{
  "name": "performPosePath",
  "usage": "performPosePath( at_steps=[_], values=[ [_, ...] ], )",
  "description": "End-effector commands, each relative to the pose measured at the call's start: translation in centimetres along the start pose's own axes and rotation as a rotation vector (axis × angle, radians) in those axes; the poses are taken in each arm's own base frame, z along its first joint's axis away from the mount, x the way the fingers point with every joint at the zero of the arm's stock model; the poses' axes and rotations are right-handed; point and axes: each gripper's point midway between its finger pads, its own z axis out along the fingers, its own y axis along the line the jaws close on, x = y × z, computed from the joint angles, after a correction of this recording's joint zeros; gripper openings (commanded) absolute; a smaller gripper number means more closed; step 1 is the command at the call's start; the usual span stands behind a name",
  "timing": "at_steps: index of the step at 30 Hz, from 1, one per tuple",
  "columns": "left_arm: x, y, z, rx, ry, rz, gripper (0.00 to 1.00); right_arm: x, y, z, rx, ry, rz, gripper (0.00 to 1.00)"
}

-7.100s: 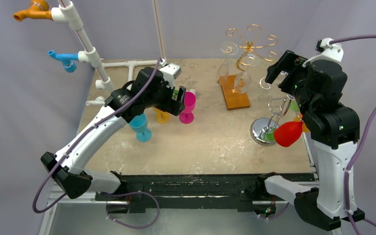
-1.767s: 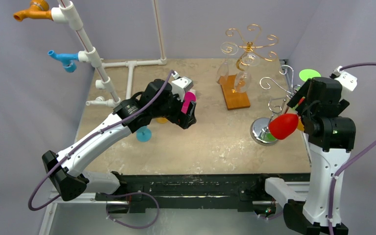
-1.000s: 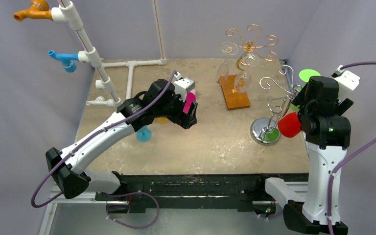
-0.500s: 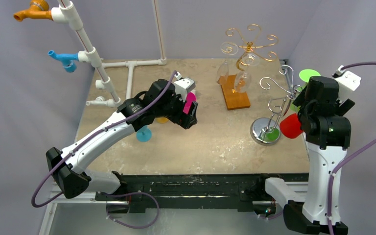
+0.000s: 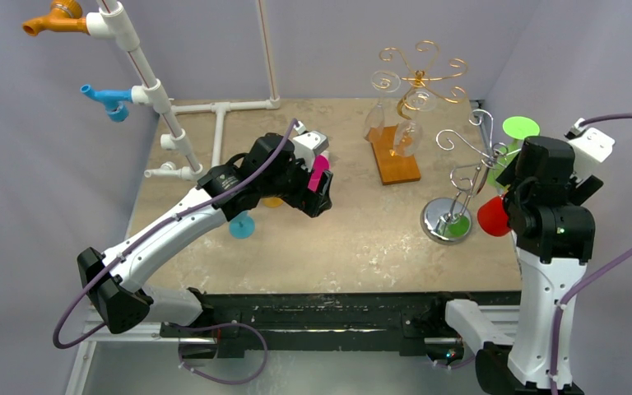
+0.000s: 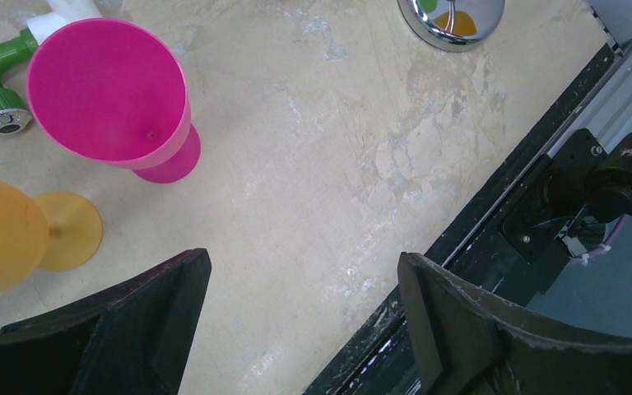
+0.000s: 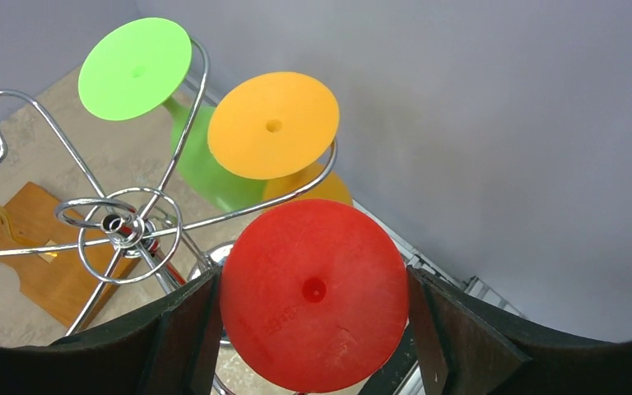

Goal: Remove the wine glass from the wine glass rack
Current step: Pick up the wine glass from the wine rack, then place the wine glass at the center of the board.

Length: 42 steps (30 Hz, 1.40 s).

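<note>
Red plastic wine glass (image 7: 313,288), location?
— Foot up, clamped in the right gripper (image 7: 313,329), just beside the chrome wire rack (image 7: 119,220); orange glass (image 7: 273,123) and green glass (image 7: 136,70) hang alongside. Left gripper (image 6: 296,321) wide open, empty.

Bowl of the red wine glass (image 7: 313,292) out of sight beneath its foot; yellow glass (image 6: 0,239) cropped at left.

Robot lab test cell: grey backdrop walls (image 5: 337,33), PVC pipe rig (image 5: 155,93) w/ taps (image 5: 53,18), small table (image 5: 354,239)
</note>
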Motion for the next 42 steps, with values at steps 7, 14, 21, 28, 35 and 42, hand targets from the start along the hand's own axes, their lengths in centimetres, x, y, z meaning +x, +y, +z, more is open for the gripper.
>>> performPosePath(
  at_steps=[7, 14, 21, 28, 35, 42],
  values=[
    [-1.4, -1.1, -0.8, 0.042, -0.064, 0.007, 0.91, -1.2, -1.6, -1.5, 0.019, -0.042, 0.055, 0.52],
    [-1.4, -1.2, -1.0, 0.046, -0.069, 0.007, 0.91, -1.0, -1.8, -1.9, 0.008, -0.030, 0.053, 0.51],
    [-1.2, -1.5, -1.1, 0.057, -0.067, 0.004, 0.91, -0.3, -2.0, -2.2, -0.004, -0.008, 0.043, 0.51],
    [-0.8, -1.8, -1.1, 0.078, -0.066, -0.004, 0.91, -0.1, -2.3, -3.1, -0.032, 0.000, 0.051, 0.50],
    [-1.0, -2.4, -1.1, 0.111, -0.076, -0.024, 0.91, 0.4, -1.8, -3.5, -0.076, 0.021, 0.058, 0.49],
    [-1.6, -3.5, -1.3, 0.160, -0.099, -0.060, 0.90, 1.2, -0.9, -3.9, -0.144, 0.051, 0.055, 0.47]
  ],
)
